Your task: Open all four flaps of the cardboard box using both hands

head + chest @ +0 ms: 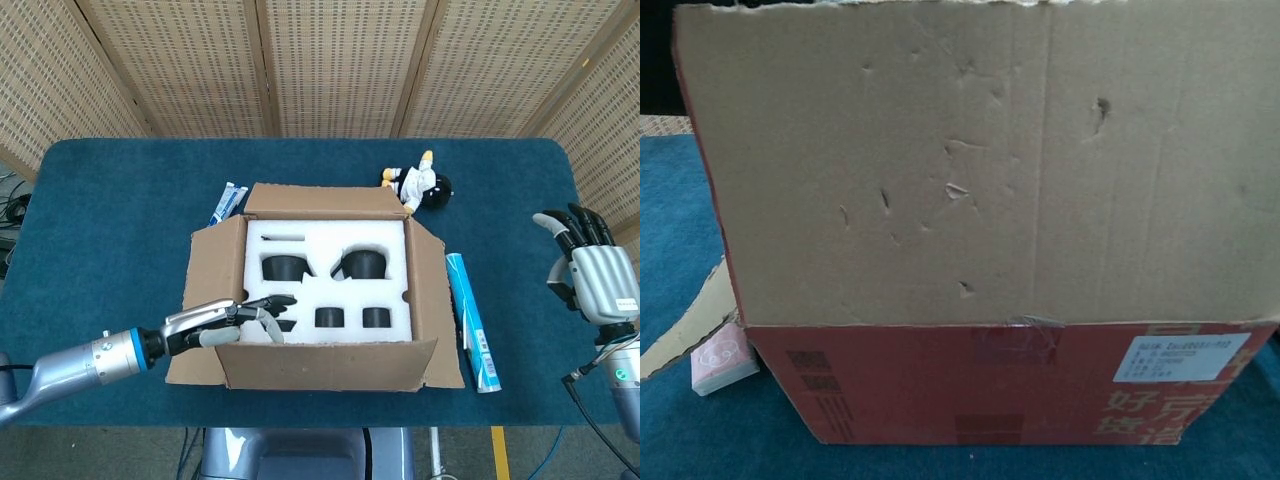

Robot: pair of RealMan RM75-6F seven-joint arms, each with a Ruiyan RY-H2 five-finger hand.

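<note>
Judging from how things lie, the weak spot is the near flap (325, 365) of the brown cardboard box (320, 300), which sits in the middle of the table with its side and far flaps folded outward: that near flap stands roughly upright, filling the chest view like a wall (970, 170), and could spring back over the opening if nothing presses it down and outward. The left hand (240, 320) reaches over the box's near-left corner with its fingers spread apart above the white moulded foam insert (325, 290), holding nothing that I can see; whether a fingertip touches the foam or the flap's inner face I cannot tell. A push from there could snag the foam, or shove the whole box toward the near edge instead of bending the crease. The right hand (592, 280) hangs well apart off the table's right edge, fingers open and empty, so it lends no counter-hold. Dark blue carpet-like cloth covers the table (100, 200), which should grip the box somewhat. Beside the box lie a blue-and-white carton (472, 322), a small black-and-white plush toy (420, 183) and a blue-white packet (228, 202). Woven cane screen panels (320, 60) close off the back.
</note>
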